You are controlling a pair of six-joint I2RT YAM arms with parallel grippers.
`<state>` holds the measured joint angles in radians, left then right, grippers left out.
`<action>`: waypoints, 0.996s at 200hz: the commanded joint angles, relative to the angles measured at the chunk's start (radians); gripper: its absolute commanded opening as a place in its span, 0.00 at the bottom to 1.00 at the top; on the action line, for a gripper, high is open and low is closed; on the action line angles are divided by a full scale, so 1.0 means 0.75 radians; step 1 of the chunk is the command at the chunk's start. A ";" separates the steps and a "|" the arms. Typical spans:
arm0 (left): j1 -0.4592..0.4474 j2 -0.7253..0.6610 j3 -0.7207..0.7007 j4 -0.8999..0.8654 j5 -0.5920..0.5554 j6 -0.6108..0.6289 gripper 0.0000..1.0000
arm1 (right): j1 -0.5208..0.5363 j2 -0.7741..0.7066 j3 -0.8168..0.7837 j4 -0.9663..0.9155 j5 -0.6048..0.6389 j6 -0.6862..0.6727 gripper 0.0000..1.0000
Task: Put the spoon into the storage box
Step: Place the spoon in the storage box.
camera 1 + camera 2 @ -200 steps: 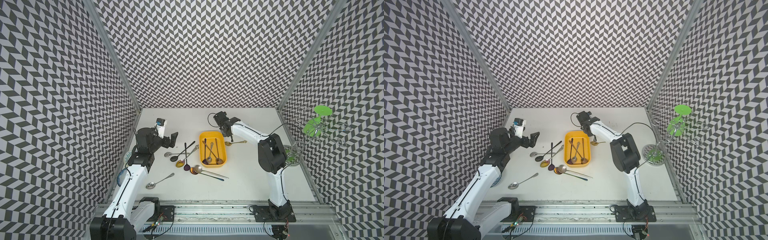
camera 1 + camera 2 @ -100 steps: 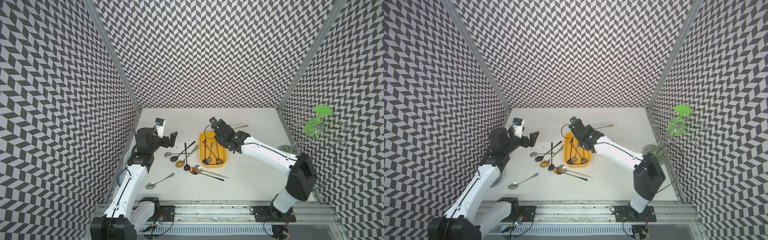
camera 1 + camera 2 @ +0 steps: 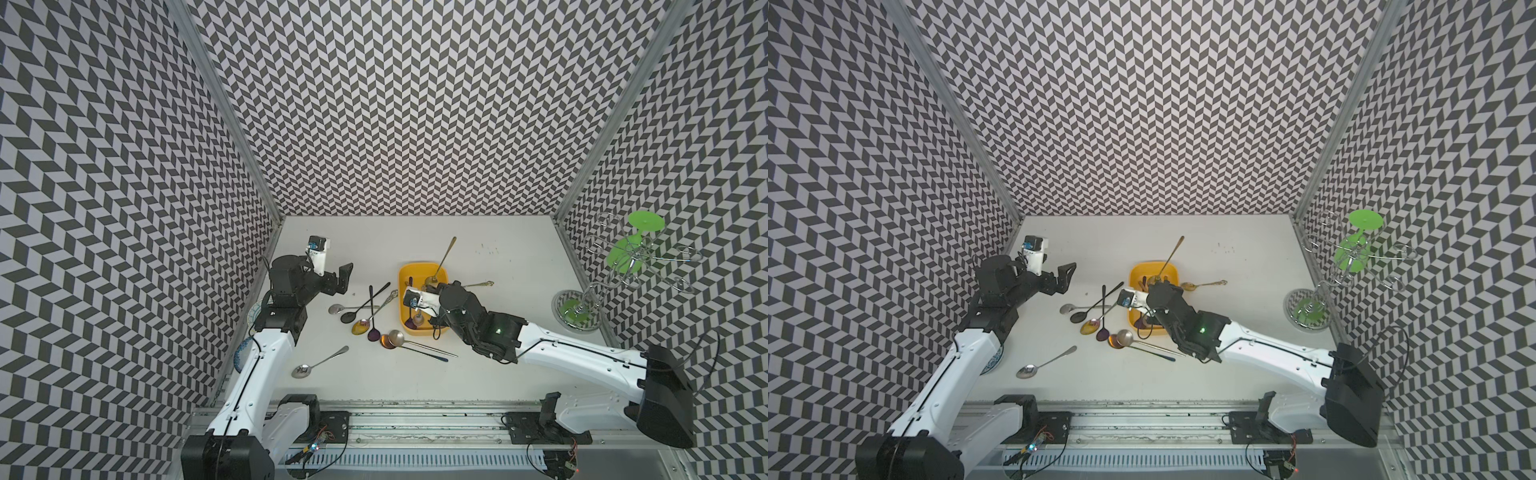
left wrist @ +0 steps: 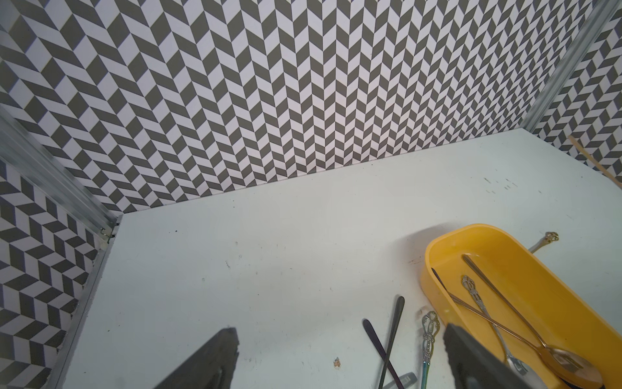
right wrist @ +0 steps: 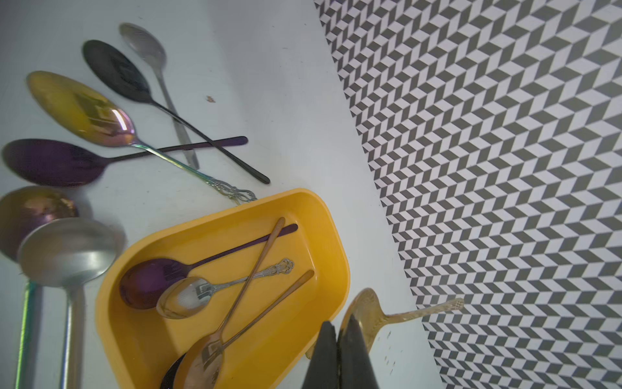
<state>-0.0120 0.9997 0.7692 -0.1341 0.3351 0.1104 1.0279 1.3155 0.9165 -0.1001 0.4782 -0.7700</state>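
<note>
Two black right fingers (image 5: pixel 328 353) pinch my slim gold spoon (image 5: pixel 365 311) (by its bowl), handle tilted up past the far rim of the glossy round-cornered storage box (image 3: pixel 402 297); left fingers (image 4: pixel 208 357) hang spread over open matte bench (image 4: pixel 269 269).

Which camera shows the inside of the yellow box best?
The right wrist view: the yellow box sits large and close, its spoons distinct. In both top views the box is small, its near end under the right arm. The left wrist view cuts it off at the frame edge.
</note>
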 commanded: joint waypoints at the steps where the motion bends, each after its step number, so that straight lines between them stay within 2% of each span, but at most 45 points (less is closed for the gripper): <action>1: 0.012 -0.012 0.037 -0.003 0.013 -0.013 0.99 | 0.022 -0.063 -0.046 0.123 -0.114 -0.153 0.00; 29: 0.011 -0.024 0.012 0.033 0.004 -0.017 0.99 | 0.025 -0.120 -0.151 0.146 -0.247 -0.294 0.00; 50: 0.017 -0.016 0.029 0.004 0.023 -0.020 0.99 | 0.026 -0.146 -0.194 0.048 -0.400 -0.450 0.00; 102: 0.020 -0.017 0.040 -0.004 0.023 -0.021 0.99 | 0.023 -0.060 -0.249 0.140 -0.380 -0.506 0.00; 131: 0.016 -0.030 0.013 0.027 0.015 -0.019 0.99 | 0.003 -0.005 -0.255 0.176 -0.439 -0.491 0.00; 176: 0.008 -0.038 0.017 0.024 -0.004 -0.008 0.99 | -0.068 0.105 -0.208 0.160 -0.504 -0.482 0.00; 199: 0.011 -0.028 0.040 -0.006 0.009 -0.014 0.99 | -0.077 0.200 -0.131 0.142 -0.476 -0.466 0.00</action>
<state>-0.0040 0.9943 0.7692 -0.1360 0.3351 0.1101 0.9775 1.4117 0.7448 -0.0460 0.1318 -1.1278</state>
